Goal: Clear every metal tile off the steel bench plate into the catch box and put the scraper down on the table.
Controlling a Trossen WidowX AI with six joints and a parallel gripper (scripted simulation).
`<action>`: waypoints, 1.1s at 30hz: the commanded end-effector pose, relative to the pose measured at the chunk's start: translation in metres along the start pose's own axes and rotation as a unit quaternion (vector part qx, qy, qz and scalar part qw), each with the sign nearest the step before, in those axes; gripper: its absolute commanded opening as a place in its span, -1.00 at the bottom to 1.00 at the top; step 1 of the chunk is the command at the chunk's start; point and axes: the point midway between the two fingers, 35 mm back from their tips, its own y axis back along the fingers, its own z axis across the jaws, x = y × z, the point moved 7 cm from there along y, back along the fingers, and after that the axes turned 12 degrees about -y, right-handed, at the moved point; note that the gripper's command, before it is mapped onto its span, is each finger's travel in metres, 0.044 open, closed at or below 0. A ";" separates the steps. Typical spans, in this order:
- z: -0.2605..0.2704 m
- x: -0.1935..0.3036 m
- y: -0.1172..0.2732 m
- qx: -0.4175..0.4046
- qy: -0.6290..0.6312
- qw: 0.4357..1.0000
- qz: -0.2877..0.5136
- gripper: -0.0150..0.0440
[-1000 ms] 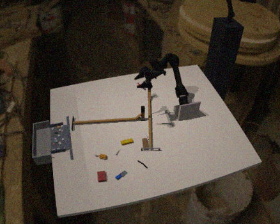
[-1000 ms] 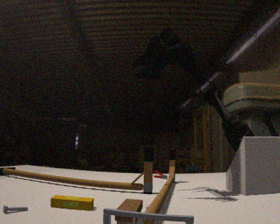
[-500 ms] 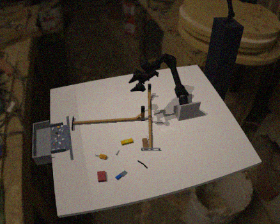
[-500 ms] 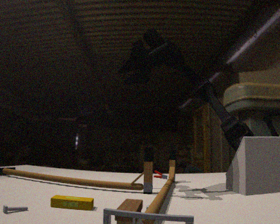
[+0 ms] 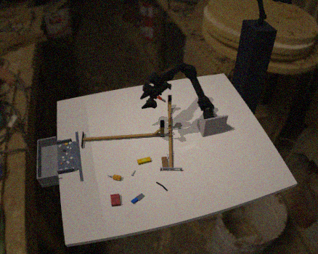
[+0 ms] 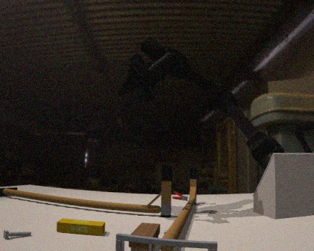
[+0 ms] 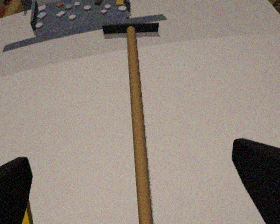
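Note:
Small pale, orange and dark tiles lie scattered on the grey steel plate [image 5: 76, 166] [image 7: 53, 31] at the table's left edge. The grey catch box [image 5: 39, 160] adjoins its far end. A long scraper [image 5: 120, 137] [image 6: 79, 204] [image 7: 137, 110] with a wooden shaft lies on the table, its flat dark blade [image 5: 83, 140] [image 7: 116, 28] beside the plate's near lip. Its upright grip [image 5: 162, 130] [image 6: 165, 191], with a black top, stands at the other end. My gripper [image 5: 145, 101] [image 7: 132, 160] is open and empty, above the table, with the shaft below and between its fingers in the wrist view.
A second long tool [image 5: 170, 146] [image 6: 180, 223] with an open-frame head lies crosswise by the scraper's grip end. A brown block [image 5: 165, 161] [image 6: 145, 231], yellow block [image 5: 144, 160] [image 6: 81, 227], red block [image 5: 115, 199], screwdriver [image 5: 117, 177], bolt [image 5: 133, 173] [image 6: 20, 234] and red-handled tool [image 6: 177, 197] lie around.

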 end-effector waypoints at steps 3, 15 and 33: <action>-0.001 -0.003 -0.021 0.008 -0.010 1.000 0.025 1.00; -0.007 -0.003 -0.068 0.032 -0.026 0.996 0.079 1.00; -0.023 0.008 -0.138 0.068 -0.055 0.983 0.162 1.00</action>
